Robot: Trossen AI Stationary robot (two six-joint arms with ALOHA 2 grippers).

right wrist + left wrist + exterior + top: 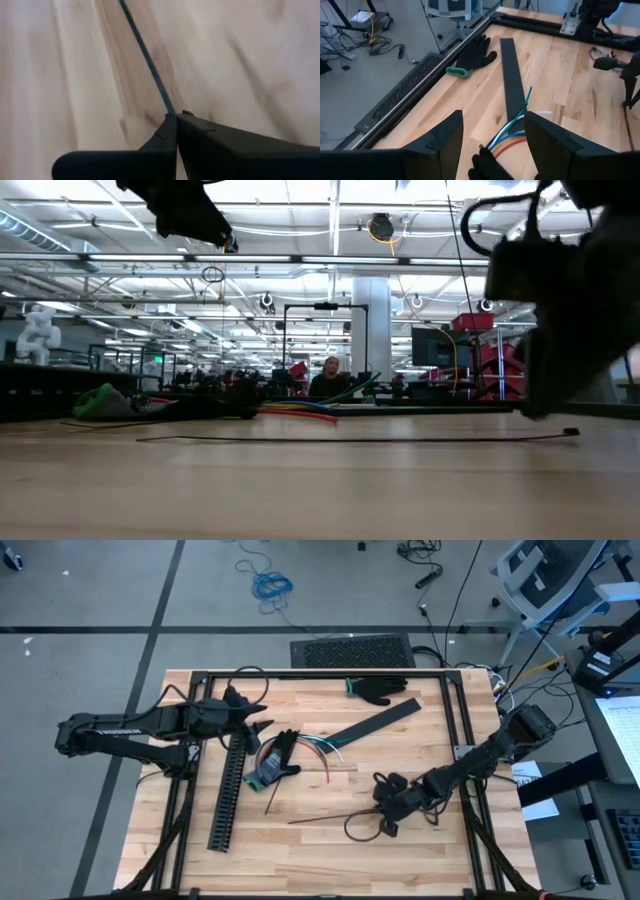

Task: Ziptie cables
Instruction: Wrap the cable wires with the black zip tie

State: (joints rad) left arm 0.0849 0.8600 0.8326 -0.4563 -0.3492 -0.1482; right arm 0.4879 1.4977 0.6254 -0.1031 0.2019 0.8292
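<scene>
The cables [322,748], thin white, green, blue and red wires, lie on the wooden table with one end under a black glove [278,762]. Their loose ends [512,131] show ahead of my left gripper [492,142], which hangs open above the table's left part and touches nothing. A long thin black zip tie [330,818] stretches across the near middle of the table [350,439]. My right gripper [385,812] is shut just above its right end. My right gripper hovers over the zip tie near its right end [167,105] with nothing between the tips of its two shut fingers [200,135]. The fingers slant down from the table's right and lie roughly in line with the tie. The tie's length beyond the fingers [145,50] runs along the tabletop.
A long black slotted channel [230,790] lies at the left. A flat black strip [375,723] and a second black glove with a green cuff [380,688] lie toward the far edge. A black frame [300,673] borders the table.
</scene>
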